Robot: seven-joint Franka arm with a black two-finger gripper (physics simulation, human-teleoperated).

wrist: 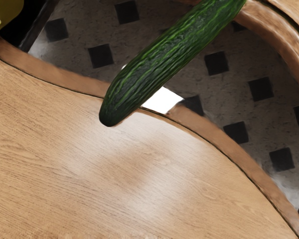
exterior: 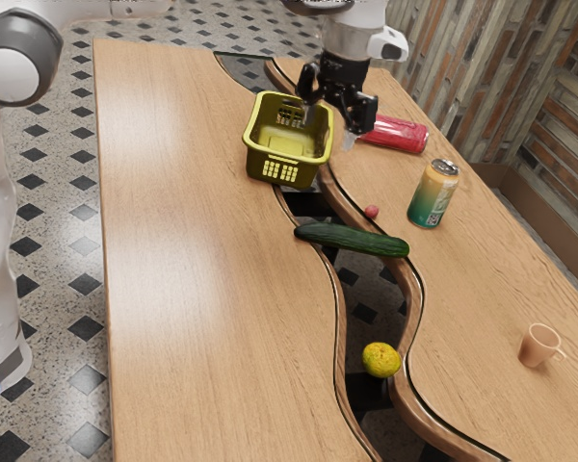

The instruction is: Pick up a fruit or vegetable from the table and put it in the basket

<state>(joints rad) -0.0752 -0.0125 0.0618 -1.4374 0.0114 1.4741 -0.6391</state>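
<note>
Evidently, the arm (exterior: pixel 14 77) is bent over the table (exterior: pixel 193 289) from the exterior view's left and top, and its hand is pointed downward. The gripper (exterior: pixel 328 129) is held above the table toward its far end, and it is seen against the basket's rim at the exterior view's right. Its two fingers are spread, with nothing pinched between them.

The table is made of light wood and is split by a winding channel (exterior: pixel 371 298), run lengthwise from the far edge toward the near one, through which the floor (exterior: pixel 48 231), speckled and set with dark diamonds, is seen. A wall of wooden planks (exterior: pixel 520 77) is seen beyond the table's right-hand edge in the exterior view.

The cucumber (exterior: pixel 352 240) is laid across the channel; in the wrist view one rounded end is shown over the wood. The yellow fruit (exterior: pixel 380 360) is placed at the channel, nearer the table's near edge, and the small red fruit (exterior: pixel 371 212) is set just beside the cucumber. The basket (exterior: pixel 280 168), yellow-green, is stood upright toward the far edge. Along the right-hand side are found the red can (exterior: pixel 397 134), laid down, the green and orange can (exterior: pixel 433 195), upright, and the cup (exterior: pixel 538 346).
</note>
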